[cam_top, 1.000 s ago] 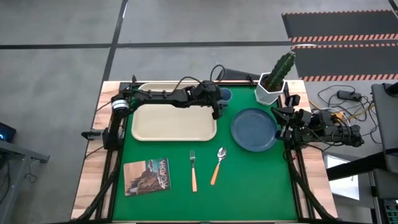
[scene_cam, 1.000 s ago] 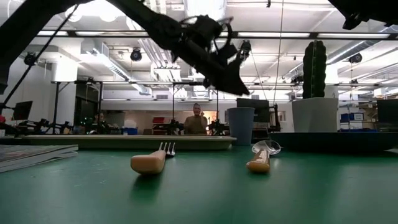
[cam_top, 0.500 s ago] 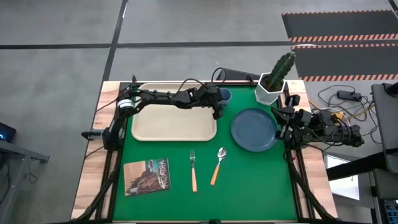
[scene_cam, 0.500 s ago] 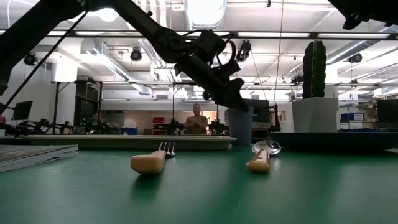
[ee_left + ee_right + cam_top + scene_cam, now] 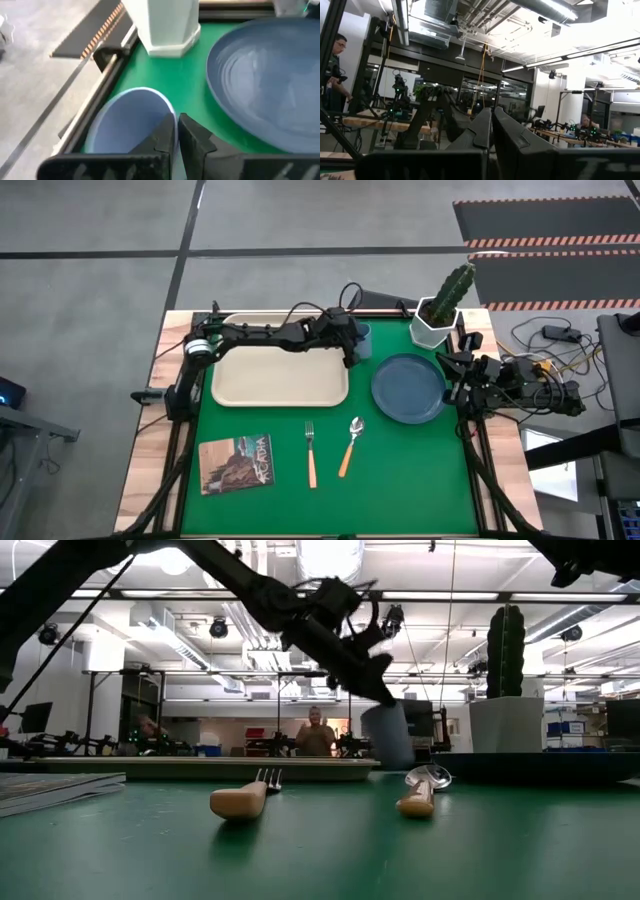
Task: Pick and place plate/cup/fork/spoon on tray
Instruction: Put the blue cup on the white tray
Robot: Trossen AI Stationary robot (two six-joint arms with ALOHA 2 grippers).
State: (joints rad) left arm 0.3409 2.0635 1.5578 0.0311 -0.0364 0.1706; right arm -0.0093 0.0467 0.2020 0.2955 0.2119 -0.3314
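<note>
The small light blue cylindrical cup is found tilted at the bench's far edge, between the cream rectangular plastic tray and the white hexagonal cactus pot. Its rim wall is pinched by the left hand. The cup is judged light, rigid and smooth; a firmer rim grip is advised. The right hand is clenched empty, parked beside the round dark blue plate.

I see the light blue cup tilted just beyond the cream tray's corner; dark plate, fork, spoon lie nearby.
</note>
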